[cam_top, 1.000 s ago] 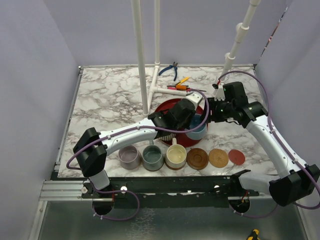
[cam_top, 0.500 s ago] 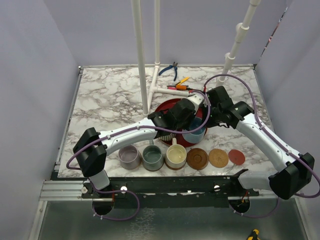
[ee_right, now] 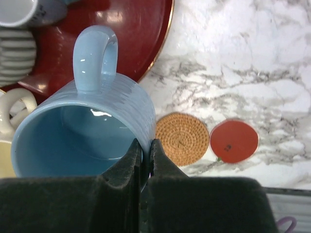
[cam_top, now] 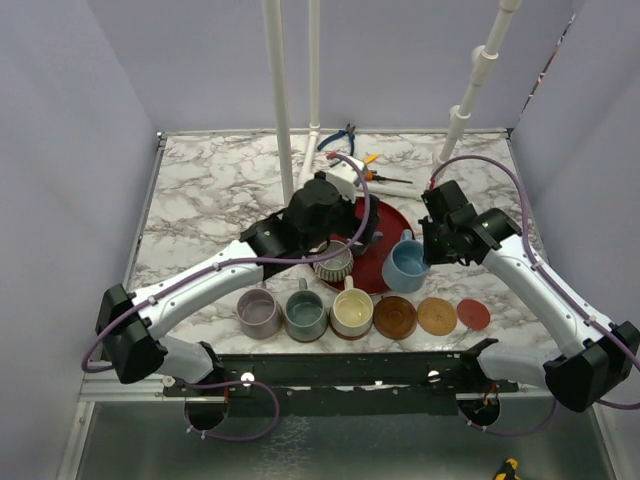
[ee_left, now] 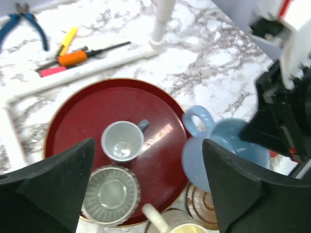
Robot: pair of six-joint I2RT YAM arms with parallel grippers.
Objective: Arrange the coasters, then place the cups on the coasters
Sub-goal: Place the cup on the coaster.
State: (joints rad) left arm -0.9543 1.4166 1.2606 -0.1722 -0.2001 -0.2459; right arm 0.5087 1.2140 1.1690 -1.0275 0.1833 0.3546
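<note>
My right gripper point(ee_right: 145, 145) is shut on the rim of the light blue cup point(ee_right: 82, 136), which hangs over the red tray's point(cam_top: 388, 213) front right edge point(cam_top: 405, 265). My left gripper point(ee_left: 148, 160) stands open above the tray point(ee_left: 97, 107), holding nothing. Below it, on the tray, are a small pale grey cup point(ee_left: 122, 141) and a ribbed cup point(ee_left: 111, 194). Lavender point(cam_top: 258, 313), grey-green point(cam_top: 305, 315) and cream-yellow point(cam_top: 351, 313) cups stand in a front row. Right of them lie a bare brown coaster point(cam_top: 395, 317), a tan one point(cam_top: 437, 316) and a reddish one point(cam_top: 473, 314).
White pipe uprights point(cam_top: 283, 120) and a pipe foot point(cam_top: 330, 180) stand behind the tray. Blue pliers point(cam_top: 338, 138) and an orange-handled screwdriver point(cam_top: 365, 172) lie at the back. The table's front edge runs just below the row of cups.
The left gripper has opened, let go of the blue cup and drawn back to the left. The right gripper has shut on the cup's rim and carries it toward the tray's front right.
</note>
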